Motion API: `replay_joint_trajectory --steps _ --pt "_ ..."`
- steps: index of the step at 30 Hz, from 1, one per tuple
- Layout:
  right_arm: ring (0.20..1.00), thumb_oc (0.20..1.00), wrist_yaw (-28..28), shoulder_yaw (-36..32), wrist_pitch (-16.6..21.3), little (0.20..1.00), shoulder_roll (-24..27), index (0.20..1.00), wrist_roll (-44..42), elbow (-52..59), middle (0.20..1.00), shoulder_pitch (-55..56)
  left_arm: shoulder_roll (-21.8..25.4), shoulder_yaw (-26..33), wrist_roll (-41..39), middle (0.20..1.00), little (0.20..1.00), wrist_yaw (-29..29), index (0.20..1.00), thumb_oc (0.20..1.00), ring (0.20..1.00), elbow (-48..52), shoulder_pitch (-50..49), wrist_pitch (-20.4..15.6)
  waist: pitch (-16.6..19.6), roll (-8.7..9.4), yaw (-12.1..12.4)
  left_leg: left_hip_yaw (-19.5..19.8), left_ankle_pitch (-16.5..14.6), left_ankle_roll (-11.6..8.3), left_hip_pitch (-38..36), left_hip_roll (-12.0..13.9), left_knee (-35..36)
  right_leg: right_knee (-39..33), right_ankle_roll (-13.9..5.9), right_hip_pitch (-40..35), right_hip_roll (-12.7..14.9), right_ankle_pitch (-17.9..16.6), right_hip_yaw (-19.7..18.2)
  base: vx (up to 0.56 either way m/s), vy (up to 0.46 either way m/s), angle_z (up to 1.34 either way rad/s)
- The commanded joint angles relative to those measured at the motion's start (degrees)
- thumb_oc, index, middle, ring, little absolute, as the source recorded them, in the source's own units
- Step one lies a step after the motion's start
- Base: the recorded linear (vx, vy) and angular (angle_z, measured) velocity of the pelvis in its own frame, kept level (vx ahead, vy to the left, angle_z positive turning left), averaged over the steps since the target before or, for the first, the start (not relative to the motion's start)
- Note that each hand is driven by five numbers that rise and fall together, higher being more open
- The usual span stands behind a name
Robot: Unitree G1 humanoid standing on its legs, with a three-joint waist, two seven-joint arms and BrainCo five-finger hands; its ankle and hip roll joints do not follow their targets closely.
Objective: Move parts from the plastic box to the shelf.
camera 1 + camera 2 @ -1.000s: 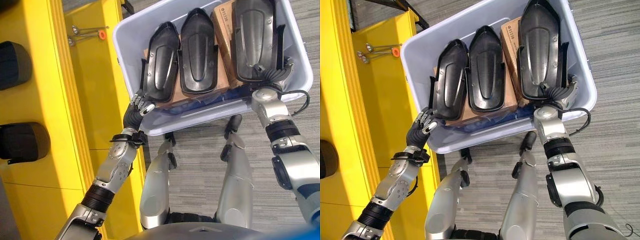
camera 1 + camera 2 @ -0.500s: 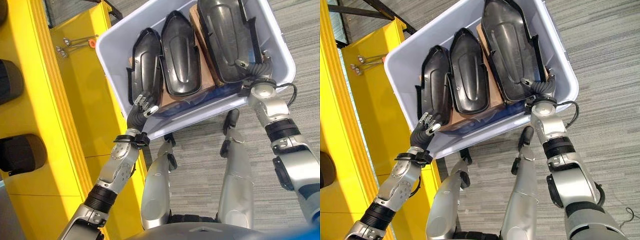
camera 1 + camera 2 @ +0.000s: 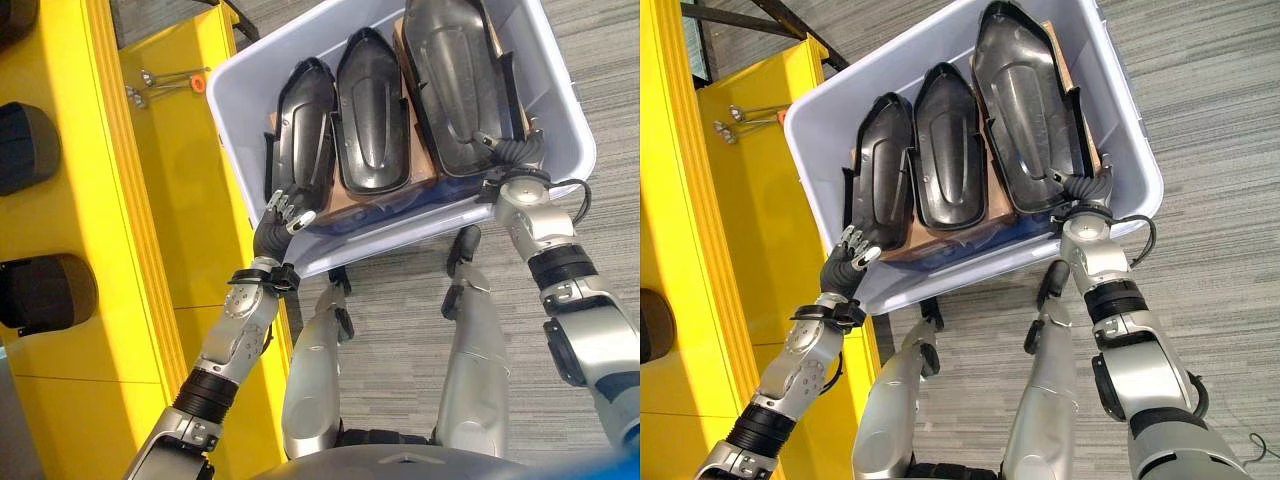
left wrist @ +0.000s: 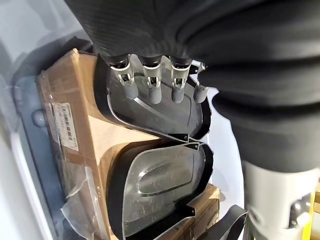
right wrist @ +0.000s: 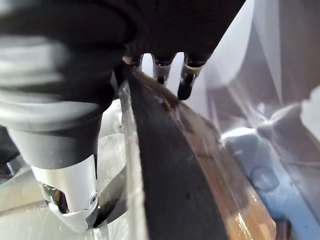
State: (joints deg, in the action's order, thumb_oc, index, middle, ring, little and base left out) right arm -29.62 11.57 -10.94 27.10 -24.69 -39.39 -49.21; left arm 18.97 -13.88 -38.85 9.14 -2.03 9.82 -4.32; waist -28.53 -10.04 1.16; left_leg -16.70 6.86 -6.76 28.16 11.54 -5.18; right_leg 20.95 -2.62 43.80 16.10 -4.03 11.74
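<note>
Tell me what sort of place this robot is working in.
Probably a factory or parts warehouse. A pale plastic box holds three black moulded parts on brown cartons, a yellow shelf carries similar dark parts, and the floor is grey carpet.

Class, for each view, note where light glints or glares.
Left eye view: pale glints streak the glossy black parts. Right eye view: bright sheen down the yellow shelf. Left wrist view: soft sheen in one part's hollow. Right wrist view: glare through the plastic box wall.
</note>
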Motion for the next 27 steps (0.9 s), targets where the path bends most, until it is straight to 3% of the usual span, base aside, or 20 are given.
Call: replay_joint_trajectory --steps 1,3,6,7,9,11,13,15,17,22,27 --pt "1.000 1.000 3.1 0.4 -2.2 1.000 -3.4 1.000 -6.3 -1.8 1.000 4.0 2.4 0.0 0.4 1.000 1.000 0.1 1.000 1.000 1.000 1.9 0.8 -1.2 -1.3 -0.33 1.4 -3.1 -1.9 -0.89 3.7 1.9 -4.8 4.3 -4.46 -1.3 0.4 5.5 -0.3 0.00 0.000 0.00" --pt "1.000 1.000 6.2 0.7 -3.2 1.000 -4.2 1.000 -13.2 -1.3 1.000 3.9 2.7 -0.1 0.1 1.000 1.000 0.2 1.000 1.000 1.000 2.3 0.6 -1.0 -1.3 -0.17 1.6 -3.0 -1.8 -0.99 3.7 1.9 -4.8 4.2 -4.44 -1.4 0.4 5.5 -0.1 0.00 0.000 0.00" --pt "1.000 1.000 8.5 1.0 -6.3 1.000 -4.5 1.000 -12.5 -2.5 1.000 3.5 2.9 0.3 -0.1 1.000 1.000 0.2 1.000 1.000 1.000 2.1 0.6 -0.7 -1.3 -0.12 1.7 -3.0 -1.8 -1.03 3.4 2.0 -4.9 4.6 -4.38 -1.6 0.5 5.7 -0.1 0.00 0.000 0.00" --pt "1.000 1.000 11.0 2.0 -12.2 1.000 -4.0 1.000 -1.5 -3.8 1.000 2.5 3.1 0.5 -0.1 1.000 1.000 -0.1 1.000 1.000 1.000 1.7 0.9 -0.5 -1.3 -0.11 1.9 -2.9 -1.7 -1.14 3.6 2.1 -5.0 4.4 -4.40 -1.6 0.6 5.7 -0.1 0.00 0.000 0.00" --pt "1.000 1.000 13.0 5.2 -18.0 1.000 -0.4 1.000 22.3 -5.8 1.000 1.5 3.7 1.1 0.2 1.000 1.000 -0.5 1.000 1.000 1.000 1.1 0.7 -0.6 -1.3 0.18 2.1 -3.0 -1.6 -1.13 3.8 2.4 -5.3 4.8 -4.54 -1.7 0.8 5.6 0.3 0.00 -0.017 0.02" --pt "1.000 1.000 19.1 9.1 -20.3 1.000 4.8 1.000 43.8 -7.7 1.000 -0.8 4.1 1.0 0.5 1.000 1.000 -1.5 1.000 1.000 1.000 0.2 0.8 -1.1 -1.3 0.42 2.2 -2.9 -1.6 -0.97 4.1 2.5 -5.7 5.1 -4.76 -1.8 0.9 5.6 0.6 0.00 -0.030 0.09" --pt "1.000 1.000 25.2 11.5 -23.2 1.000 7.8 1.000 40.0 -7.9 1.000 -2.8 4.6 0.3 0.9 1.000 1.000 -1.2 1.000 1.000 1.000 0.8 0.7 -1.1 -1.3 0.76 2.4 -2.7 -1.3 -1.12 4.6 2.6 -5.8 5.0 -4.90 -1.7 0.9 5.4 0.9 -0.01 -0.034 0.15" --pt "1.000 1.000 31.9 14.8 -26.3 1.000 9.8 1.000 47.0 -9.9 1.000 -5.2 5.3 0.4 0.6 1.000 1.000 -1.7 1.000 1.000 1.000 1.1 0.4 -1.2 -1.3 0.89 3.0 -2.2 -1.3 -1.25 4.9 2.6 -6.2 5.3 -4.99 -1.8 1.2 5.4 1.4 0.00 -0.037 0.10" --pt "1.000 1.000 36.0 17.1 -27.3 1.000 11.3 1.000 46.7 -11.7 1.000 -6.3 6.0 0.4 0.3 1.000 1.000 -1.9 1.000 1.000 1.000 1.4 0.0 -1.3 -1.3 1.01 3.4 -2.0 -1.2 -1.29 5.2 2.8 -6.4 5.5 -4.97 -1.9 1.4 5.5 1.8 0.00 -0.016 0.03" --pt "1.000 1.000 37.5 18.2 -28.4 1.000 11.4 1.000 44.0 -13.8 1.000 -7.0 6.5 1.2 0.2 1.000 1.000 -3.0 1.000 1.000 1.000 1.4 -0.4 -0.9 -1.3 1.15 3.8 -1.9 -1.2 -1.34 5.0 3.0 -6.5 5.5 -4.96 -2.2 1.6 5.5 2.1 0.00 0.000 0.00" --pt "1.000 1.000 37.7 18.2 -27.2 1.000 11.4 1.000 41.4 -18.0 1.000 -8.6 6.5 1.5 0.2 1.000 1.000 -4.0 1.000 1.000 1.000 1.0 -0.2 -0.7 -1.3 1.00 4.4 -1.3 -1.2 -1.31 5.4 3.0 -6.8 6.1 -4.86 -2.1 1.8 5.7 2.2 0.00 0.000 0.00"
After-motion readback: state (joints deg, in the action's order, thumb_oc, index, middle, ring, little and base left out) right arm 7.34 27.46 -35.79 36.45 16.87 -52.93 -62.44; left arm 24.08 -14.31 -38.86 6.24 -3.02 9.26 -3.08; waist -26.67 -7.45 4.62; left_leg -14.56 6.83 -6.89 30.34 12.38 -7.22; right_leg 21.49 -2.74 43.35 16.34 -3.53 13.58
